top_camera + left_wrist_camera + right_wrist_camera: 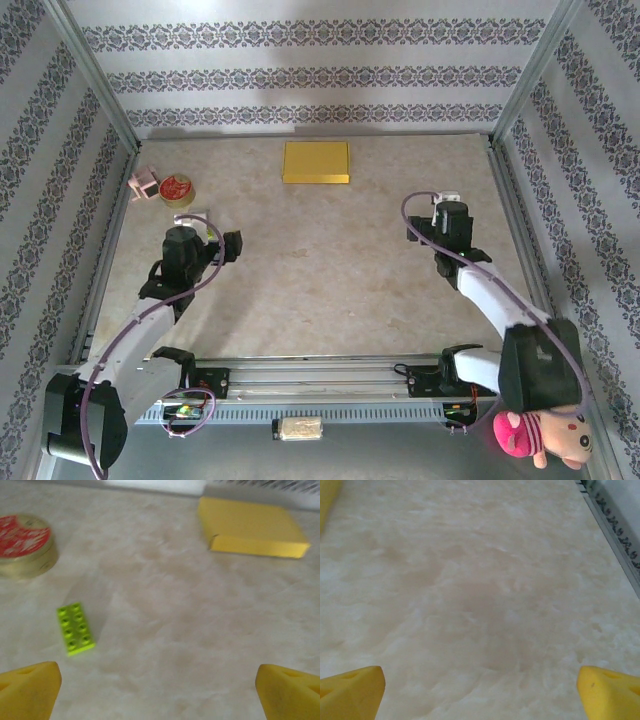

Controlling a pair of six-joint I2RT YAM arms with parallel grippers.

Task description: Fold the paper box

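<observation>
The box (316,162) looks folded, so hold the left gripper (159,690) and right gripper (480,690), both wide and empty, clear of it.

In the left wrist view the round gold tin with a red lid (22,545) is cut off by the left edge, and the yellow fingertips (27,690) of the left gripper (160,692) are cropped by the bottom edge, as are those of the right gripper (480,692) in its own view. A yellow sliver (327,500) at the top left corner of the right wrist view is cropped too far to tell what it is. From above, the small pink object (145,184) beside the tin and the small pale item (300,430) by the near rail are too small to identify.
</observation>
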